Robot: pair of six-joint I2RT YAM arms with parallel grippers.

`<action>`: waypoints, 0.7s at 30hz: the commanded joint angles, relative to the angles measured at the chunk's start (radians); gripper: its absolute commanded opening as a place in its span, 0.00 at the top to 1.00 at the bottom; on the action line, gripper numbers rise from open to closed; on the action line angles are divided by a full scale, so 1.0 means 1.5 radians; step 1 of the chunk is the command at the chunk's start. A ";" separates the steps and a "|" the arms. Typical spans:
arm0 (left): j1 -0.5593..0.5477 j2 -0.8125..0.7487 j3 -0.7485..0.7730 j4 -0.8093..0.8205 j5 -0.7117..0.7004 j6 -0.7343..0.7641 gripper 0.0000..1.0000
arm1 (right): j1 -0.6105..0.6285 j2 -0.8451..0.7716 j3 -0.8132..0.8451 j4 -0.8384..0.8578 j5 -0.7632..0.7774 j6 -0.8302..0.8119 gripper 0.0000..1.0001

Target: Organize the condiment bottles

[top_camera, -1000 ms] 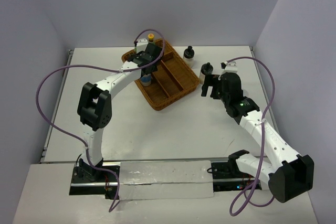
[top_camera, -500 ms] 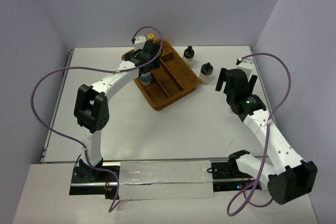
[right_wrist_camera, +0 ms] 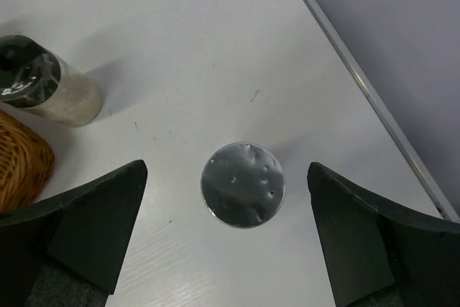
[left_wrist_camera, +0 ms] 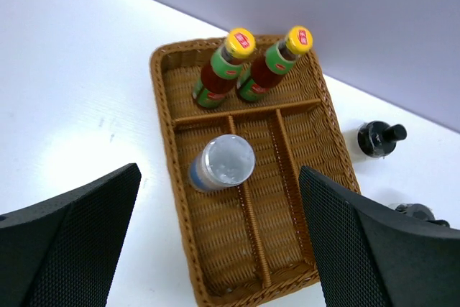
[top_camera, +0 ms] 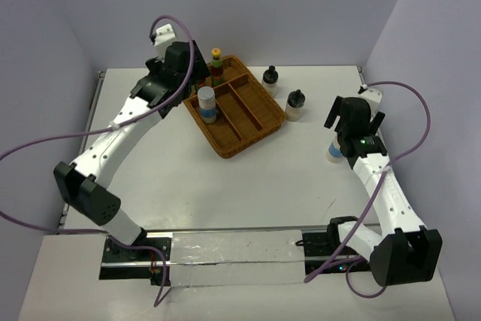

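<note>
- Right pincer [right_wrist_camera: 227, 170]: jaws wide apart, empty, directly above the loose silver-capped bottle [right_wrist_camera: 242, 184], whose cap sits between the two fingers.
- Loose silver-capped bottle: upright on the worktop [right_wrist_camera: 180, 41], well right of the wicker basket [top_camera: 259, 131]. Its long axis is vertical, pointing up at the pincer. The right arm is much nearer, so a straight descent looks sufficient.
- Left pincer [left_wrist_camera: 219, 177]: jaws apart, empty, high above the basket.
- Basket contents: two yellow-capped bottles [left_wrist_camera: 224, 70] in the far compartment and one stowed silver-capped bottle [left_wrist_camera: 221, 165] in the left slot.
- Black-capped bottles [top_camera: 271, 79]: two, on the worktop just beside the basket.
</note>
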 commanded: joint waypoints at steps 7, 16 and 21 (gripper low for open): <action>-0.001 -0.131 -0.038 -0.009 -0.043 -0.008 0.01 | -0.060 0.062 -0.053 0.075 -0.065 -0.001 0.01; -0.001 -0.138 -0.044 -0.017 -0.047 -0.016 0.00 | -0.061 0.063 -0.068 0.083 -0.082 -0.001 0.28; -0.001 -0.136 -0.047 -0.020 -0.045 -0.019 0.01 | -0.061 0.040 -0.078 0.082 -0.073 -0.001 0.54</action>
